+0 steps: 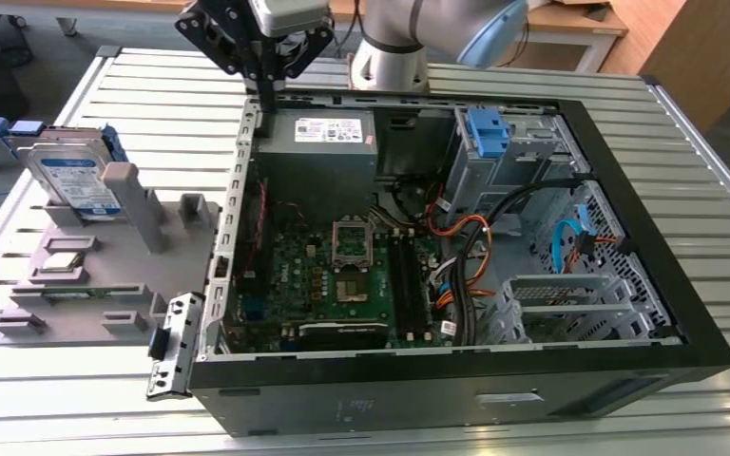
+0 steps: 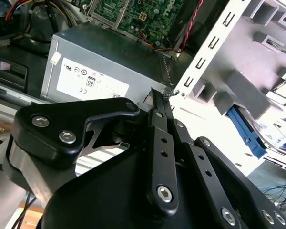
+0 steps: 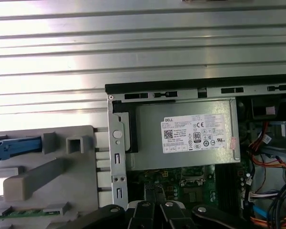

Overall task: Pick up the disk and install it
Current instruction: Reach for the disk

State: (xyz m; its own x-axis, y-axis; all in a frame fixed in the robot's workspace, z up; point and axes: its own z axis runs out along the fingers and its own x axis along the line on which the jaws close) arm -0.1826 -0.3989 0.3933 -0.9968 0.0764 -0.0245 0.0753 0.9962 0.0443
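The disk (image 1: pixel 71 179) is a silver drive with a white-and-blue label and blue rails. It stands on edge in a grey holder (image 1: pixel 99 275) at the exterior view's left, outside the computer case. One of its blue rails (image 3: pixel 14 145) shows in the first wrist view, and the blue rail (image 2: pixel 248 131) shows in the second wrist view too. My gripper (image 1: pixel 267 100) hangs over the case's back corner, next to the power supply and well apart from the disk. Its fingers (image 2: pixel 158 102) are shut together with nothing between them.
The open black computer case (image 1: pixel 669 285) lies on a slatted metal table (image 1: pixel 149 85). Inside it are a grey power supply (image 1: pixel 320 133), the motherboard (image 1: pixel 339 275), cables, and a drive cage with a bare blue bracket (image 1: pixel 486 128). The case's metal rear wall (image 3: pixel 115 157) stands between gripper and holder.
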